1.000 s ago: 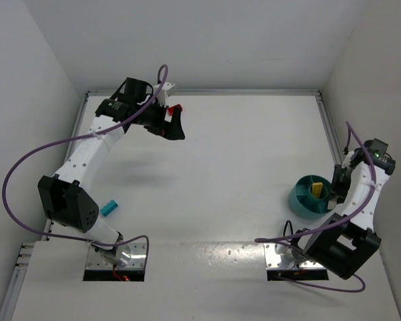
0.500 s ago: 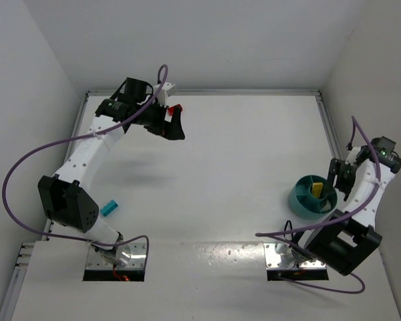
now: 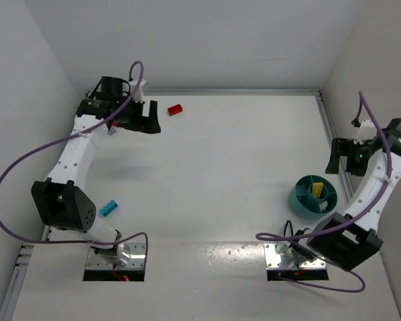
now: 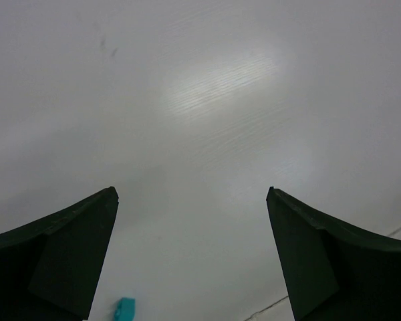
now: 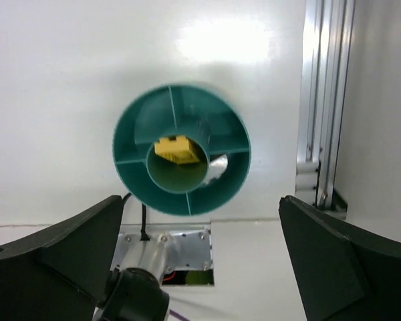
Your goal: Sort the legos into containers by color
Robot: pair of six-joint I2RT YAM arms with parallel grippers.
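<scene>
The containers are one round teal dish (image 3: pixel 301 200) (image 5: pixel 137 117) near the right edge of the table, with a yellow lego (image 3: pixel 317 190) (image 5: pixel 174 148) in its central ring. My right gripper (image 3: pixel 339 158) (image 5: pixel 202 200) is open and empty, raised above and just behind the dish. A red lego (image 3: pixel 175 110) lies at the back of the table. My left gripper (image 3: pixel 146 119) (image 4: pixel 192 192) is open and empty a little to its left. A cyan lego (image 3: pixel 108 208) (image 4: pixel 123 309) lies on the table near the left arm's base.
White walls close in the table on the left, back and right. An aluminium rail (image 3: pixel 331 134) (image 5: pixel 321 100) runs along the right edge beside the dish. Metal base plates (image 3: pixel 117 257) and purple cables (image 3: pixel 13 167) sit at the near edge.
My right gripper has opened and risen back from the dish toward the right wall. My left gripper has swung left, away from the red lego, which has stayed in place.
</scene>
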